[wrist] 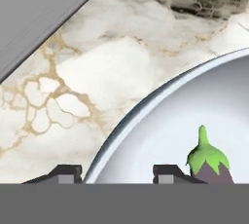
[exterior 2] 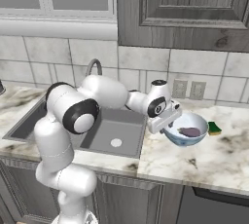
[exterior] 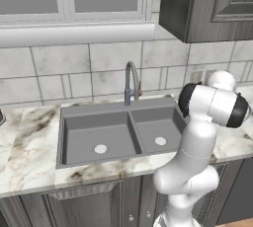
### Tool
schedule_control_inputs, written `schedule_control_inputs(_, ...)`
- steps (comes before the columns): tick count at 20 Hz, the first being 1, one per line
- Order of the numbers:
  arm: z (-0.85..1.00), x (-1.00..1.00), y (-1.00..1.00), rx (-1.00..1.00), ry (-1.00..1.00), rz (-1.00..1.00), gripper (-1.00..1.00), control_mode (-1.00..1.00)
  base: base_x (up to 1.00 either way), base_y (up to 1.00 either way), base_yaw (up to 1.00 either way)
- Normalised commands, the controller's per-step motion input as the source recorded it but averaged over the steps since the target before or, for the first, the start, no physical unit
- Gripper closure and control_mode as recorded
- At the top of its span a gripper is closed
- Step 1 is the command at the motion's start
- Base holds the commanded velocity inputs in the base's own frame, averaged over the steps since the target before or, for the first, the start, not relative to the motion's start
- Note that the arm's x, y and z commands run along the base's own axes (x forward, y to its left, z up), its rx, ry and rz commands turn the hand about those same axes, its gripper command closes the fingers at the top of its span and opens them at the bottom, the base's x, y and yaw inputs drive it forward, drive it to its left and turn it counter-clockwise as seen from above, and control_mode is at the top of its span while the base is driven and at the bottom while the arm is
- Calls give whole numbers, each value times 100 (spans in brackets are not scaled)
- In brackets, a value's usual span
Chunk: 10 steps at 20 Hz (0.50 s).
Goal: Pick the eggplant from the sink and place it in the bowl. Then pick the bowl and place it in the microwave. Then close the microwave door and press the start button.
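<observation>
Fingertips of our gripper (wrist: 119, 173) straddle the near rim of the bowl (wrist: 146, 121), one outside, one inside, with a gap left, so we cannot tell if they have clamped. The eggplant (wrist: 210, 164) lies in the bowl on the counter (exterior 2: 214, 155), right of the sink (exterior 2: 116, 130). We should pinch the rim squarely and lift level so nothing tips out

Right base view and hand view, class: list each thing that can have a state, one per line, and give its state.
eggplant: lying inside the bowl, green stem cap visible.
bowl: upright on the marble counter right of the sink, holding the eggplant.
sink: both basins bare, drains uncovered.
faucet: no water running.
end effector: fingertips straddling the bowl's near rim, one outside, one inside; whether they clamp it cannot be told.
</observation>
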Motion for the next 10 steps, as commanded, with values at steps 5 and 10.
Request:
schedule_control_inputs(5, 22, -41, -1, 1, 0, 4, 100, -100, 0, 0, 0)
schedule_control_inputs(10, 93, -97, 23, 0, -1, 8, 100, -100, 0, 0, 0)
